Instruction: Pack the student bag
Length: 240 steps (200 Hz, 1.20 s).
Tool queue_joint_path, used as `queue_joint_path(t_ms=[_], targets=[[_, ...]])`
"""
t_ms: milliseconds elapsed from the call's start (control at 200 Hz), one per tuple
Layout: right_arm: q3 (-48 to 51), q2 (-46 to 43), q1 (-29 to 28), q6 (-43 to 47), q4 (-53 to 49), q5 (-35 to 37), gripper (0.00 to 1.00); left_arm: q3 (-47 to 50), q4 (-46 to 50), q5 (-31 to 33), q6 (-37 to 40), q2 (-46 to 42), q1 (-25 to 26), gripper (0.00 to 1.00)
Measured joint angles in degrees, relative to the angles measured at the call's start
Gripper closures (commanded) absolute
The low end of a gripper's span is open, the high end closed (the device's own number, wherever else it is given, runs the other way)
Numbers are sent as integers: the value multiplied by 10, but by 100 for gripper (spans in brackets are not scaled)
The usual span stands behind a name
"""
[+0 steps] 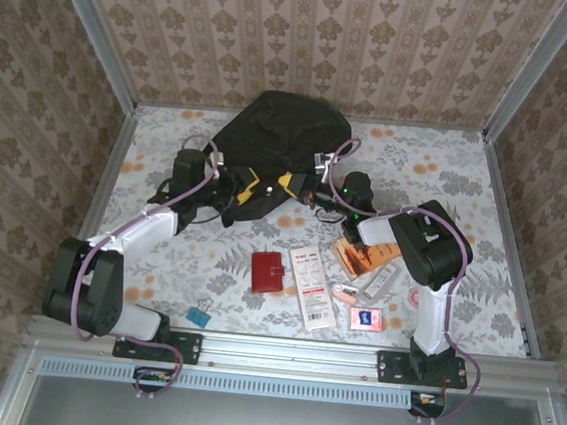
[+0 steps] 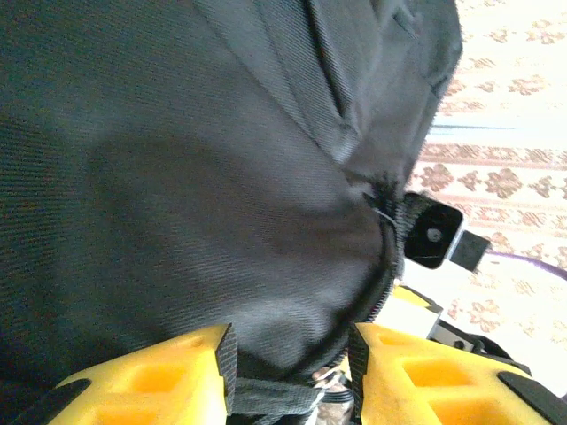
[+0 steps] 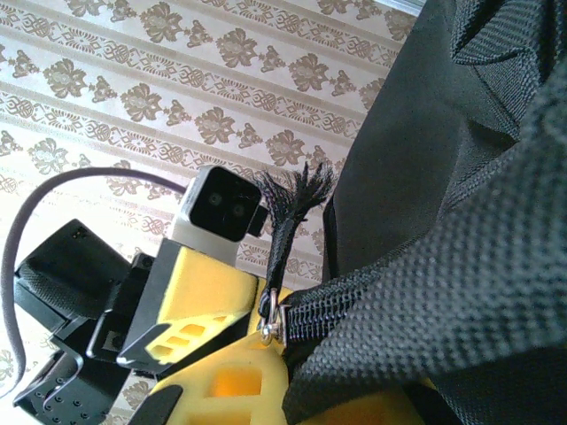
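The student bag (image 1: 271, 131), a big black fabric backpack, lies at the back middle of the table. Both grippers meet at its near edge. My left gripper (image 1: 249, 187) has its yellow fingers part open at a bulge of the bag's fabric (image 2: 221, 195), by the zip seam. My right gripper (image 1: 298, 186) is shut on the bag's zip edge (image 3: 381, 301). Just beside that grip sit a metal zipper pull (image 3: 282, 312) and its frayed black cord (image 3: 297, 195). In the right wrist view the left gripper's yellow finger (image 3: 199, 292) is close by.
In front of the bag lie a red wallet (image 1: 268, 271), a white packet (image 1: 312, 288), an orange booklet (image 1: 365, 256), a pink item (image 1: 366, 318) and a blue clip (image 1: 198, 317). Patterned walls enclose the table on three sides.
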State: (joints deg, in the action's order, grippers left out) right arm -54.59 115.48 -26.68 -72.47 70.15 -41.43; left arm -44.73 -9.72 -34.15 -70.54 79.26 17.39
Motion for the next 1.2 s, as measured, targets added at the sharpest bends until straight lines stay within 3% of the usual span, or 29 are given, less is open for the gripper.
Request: queue_joint_path(t_ms=[185,455,1200], targets=[[0,0,0,2,-1,-4,100,1,47,9,29,-4,-13,57],[0,0,3,2,-4,-9,100,-33,67,-8,59,43,19,57],[0,0,3,0,0,-8,100,-7,-32,-16,-4,42,20,61]])
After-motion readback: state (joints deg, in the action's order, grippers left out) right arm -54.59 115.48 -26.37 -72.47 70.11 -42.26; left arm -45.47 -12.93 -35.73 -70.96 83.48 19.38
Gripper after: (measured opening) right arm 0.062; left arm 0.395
